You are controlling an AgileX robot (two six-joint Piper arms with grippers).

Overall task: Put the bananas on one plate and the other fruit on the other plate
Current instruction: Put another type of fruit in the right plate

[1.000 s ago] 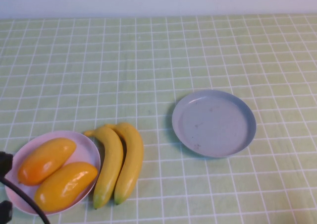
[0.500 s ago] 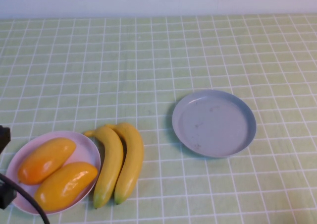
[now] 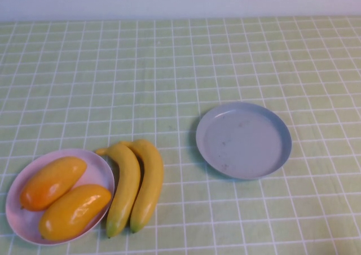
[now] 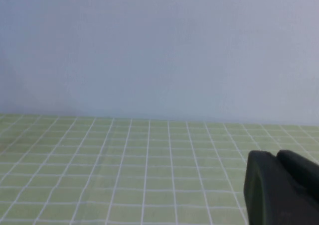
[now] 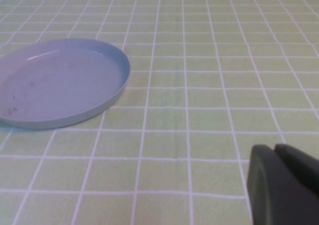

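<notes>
both mangoes [image 3: 59, 197] sit on the pink plate [image 3: 101, 166], bananas [image 3: 135, 184] beside it; left gripper [image 4: 281, 187] and right gripper [image 5: 281, 185] closed, empty.

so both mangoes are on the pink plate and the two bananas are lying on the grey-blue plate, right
Not quite. The high view shows the bananas lying on the tablecloth beside the pink plate, while the grey-blue plate holds nothing. Both mangoes are on the pink plate.

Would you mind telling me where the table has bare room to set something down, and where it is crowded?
Free: the whole far half of the table behind both plates, the strip between the bananas and the grey-blue plate, itself empty, and the cloth right of it. Crowded: the near left, where two mangoes fill the pink plate and the bananas touch its rim. Left gripper and right gripper are shut, off the work area.
</notes>
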